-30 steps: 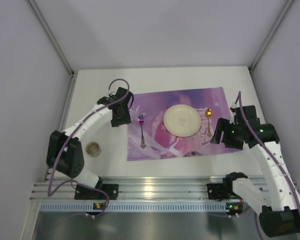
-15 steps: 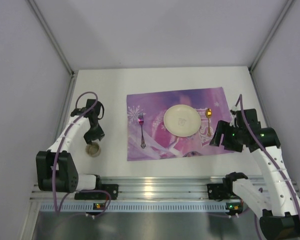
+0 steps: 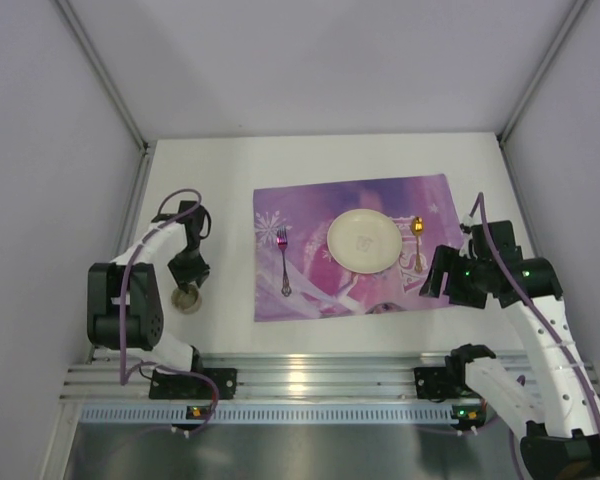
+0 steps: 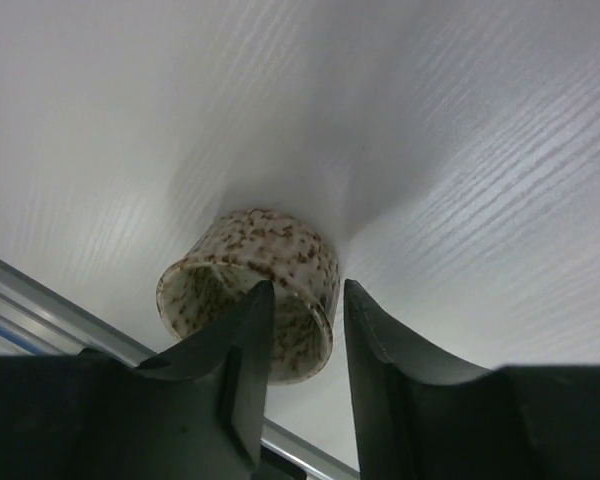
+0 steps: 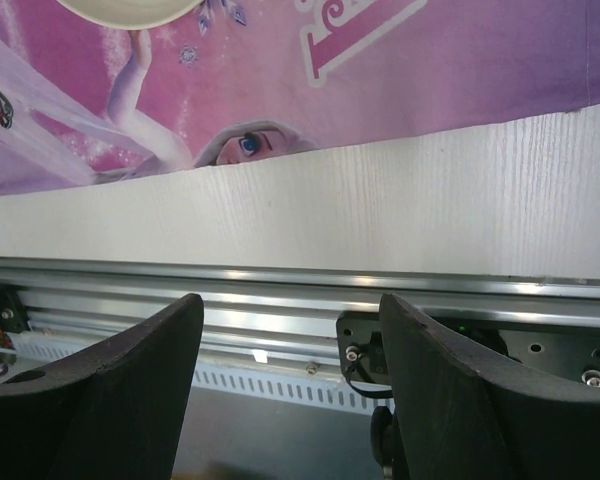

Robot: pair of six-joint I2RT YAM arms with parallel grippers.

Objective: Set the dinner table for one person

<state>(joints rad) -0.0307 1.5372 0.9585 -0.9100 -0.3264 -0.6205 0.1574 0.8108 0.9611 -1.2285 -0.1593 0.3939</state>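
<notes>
The white dinner table [image 3: 205,170] carries a purple placemat [image 3: 305,205] with a cream plate [image 3: 364,240], a pink fork [image 3: 283,262] to its left and a gold spoon [image 3: 417,243] to its right. A small speckled cup [image 3: 187,299] stands on the bare table left of the mat. My left gripper [image 3: 188,284] is down over it. In the left wrist view its fingers straddle the rim of the cup [image 4: 270,250], one inside and one outside, and the gripper [image 4: 305,292] is narrowly open. My right gripper [image 3: 446,283] hovers open and empty at the mat's near right corner.
The metal rail [image 3: 300,380] runs along the near table edge and shows in the right wrist view [image 5: 280,290] below the mat's edge [image 5: 400,70]. Grey walls enclose the table on three sides.
My left arm swung from the mat's left edge leftward and nearer, then lowered over the cup. My right gripper drew back slightly toward the near right.
</notes>
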